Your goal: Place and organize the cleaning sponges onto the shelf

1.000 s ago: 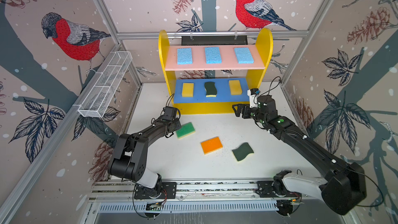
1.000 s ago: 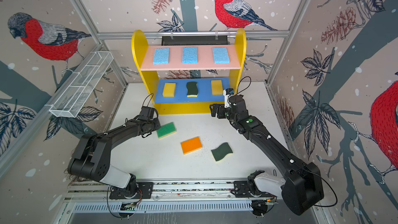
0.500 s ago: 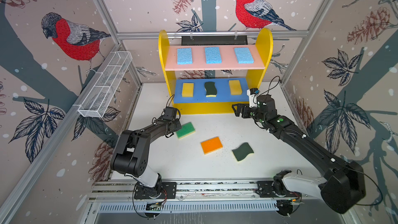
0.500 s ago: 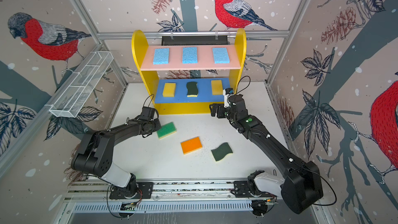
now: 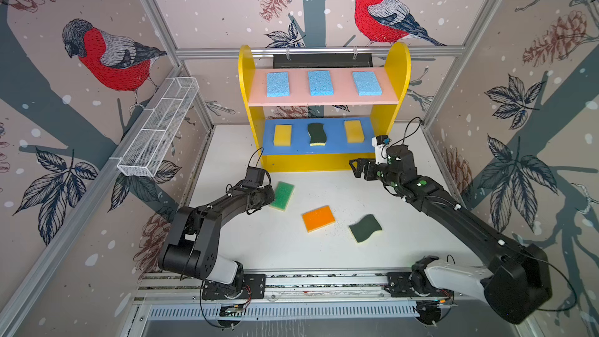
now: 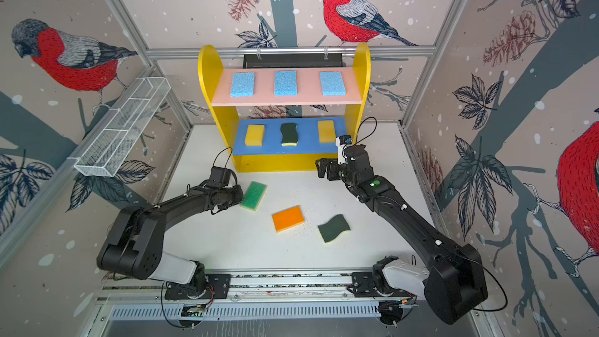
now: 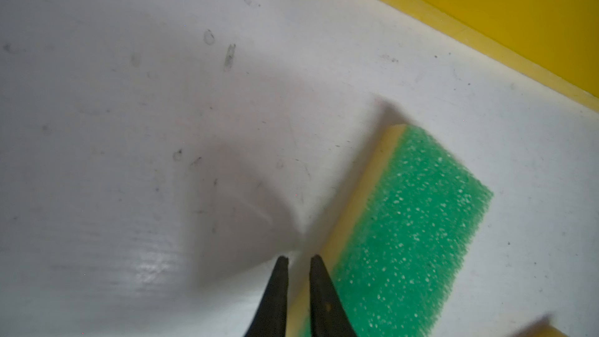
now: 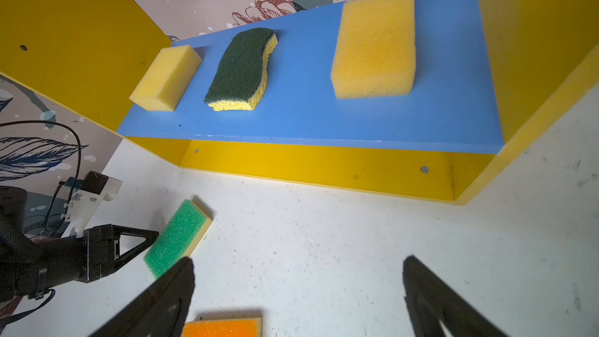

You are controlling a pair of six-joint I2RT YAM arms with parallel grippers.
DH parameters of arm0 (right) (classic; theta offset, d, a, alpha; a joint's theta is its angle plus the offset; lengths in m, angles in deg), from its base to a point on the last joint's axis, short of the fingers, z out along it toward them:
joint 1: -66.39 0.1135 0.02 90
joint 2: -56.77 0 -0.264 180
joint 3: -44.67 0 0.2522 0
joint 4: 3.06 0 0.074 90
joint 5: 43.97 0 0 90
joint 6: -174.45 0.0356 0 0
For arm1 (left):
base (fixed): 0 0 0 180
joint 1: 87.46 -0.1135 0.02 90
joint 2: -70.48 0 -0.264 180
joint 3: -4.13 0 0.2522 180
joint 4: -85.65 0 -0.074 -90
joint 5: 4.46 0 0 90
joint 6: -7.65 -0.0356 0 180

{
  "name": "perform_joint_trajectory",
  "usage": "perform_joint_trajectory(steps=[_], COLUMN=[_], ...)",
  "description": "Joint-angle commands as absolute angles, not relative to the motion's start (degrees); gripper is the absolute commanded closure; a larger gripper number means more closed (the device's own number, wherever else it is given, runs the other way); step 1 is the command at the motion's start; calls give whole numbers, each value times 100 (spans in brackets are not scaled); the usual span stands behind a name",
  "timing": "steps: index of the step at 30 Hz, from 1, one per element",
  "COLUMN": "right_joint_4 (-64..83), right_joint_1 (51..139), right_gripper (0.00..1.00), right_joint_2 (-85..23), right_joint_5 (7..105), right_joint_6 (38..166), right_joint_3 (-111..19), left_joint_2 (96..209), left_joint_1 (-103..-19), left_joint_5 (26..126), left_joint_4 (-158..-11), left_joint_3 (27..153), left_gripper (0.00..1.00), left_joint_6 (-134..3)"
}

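1. Since the earlier frame, the left gripper [image 7: 299, 257] has drawn its jaws the last bit together. The left arm has shifted and the green-topped sponge has turned; the right arm and the other loose sponges sit as before.
2. The left jaws stand almost touching, with nothing between the tips. They sit low, against the long yellow side of the green-topped sponge [image 7: 411, 228]. This reads as a closed-jaw nudge to square the sponge, not a pick.
3. The right gripper [image 8: 298, 262] is spread wide and empty, hovering before the right end of the shelf [image 5: 399, 59].
4. Six sponges are shelved:
   - three light-blue sponges [image 5: 277, 84] on the pink top board [image 5: 298, 87];
   - two yellow blocks [image 5: 282, 135] and one wavy scourer [image 5: 316, 133] on the blue middle board [image 5: 334, 148].
5. Three sponges remain on the table [image 5: 259, 241]: the green-topped sponge, the orange-topped sponge [image 5: 318, 218] and a second scourer [image 5: 365, 228]. The task is probably two-thirds done.
6. Edges: the green-topped sponge lies near the shelf's left front foot. The yellow recess [image 8: 324, 170] under the blue board holds nothing.
7. Open room: bare table separates the three loose sponges, and both upper boards show free strips between items. The wire basket [image 5: 158, 131] hangs well apart.
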State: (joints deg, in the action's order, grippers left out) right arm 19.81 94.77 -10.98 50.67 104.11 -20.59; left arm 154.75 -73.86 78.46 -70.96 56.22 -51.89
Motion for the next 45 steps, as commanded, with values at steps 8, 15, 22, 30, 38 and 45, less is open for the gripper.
perform_joint_trajectory(steps=[8,15,22,30,38,45], right_joint_4=[1861,1871,1886,1927,1928,1955], right_joint_1=[9473,9473,9472,9469,9460,9439], right_gripper=[0,0,1,0,0,0], right_joint_2=[-818,-712,-695,-606,-602,-605], right_joint_5=[5034,4972,4998,4850,4788,4773], right_joint_6=[10445,10395,10377,10266,10218,10200], right_joint_3=[-1857,-1796,-1781,-1725,-1729,-1738], left_joint_2=[15126,14612,14722,15186,15867,16337], left_joint_1=[-6924,-6846,-6783,-6781,-6794,-6800], left_joint_5=[7984,8290,8237,8487,8701,8787], left_joint_4=[-6927,-6731,-6815,-6847,-7025,-7174], left_joint_3=[5544,5563,5585,5603,5986,6318], left_gripper=[62,52,66,85,86,87], left_joint_6=[-4843,-4695,-4518,-4458,-4516,-4590])
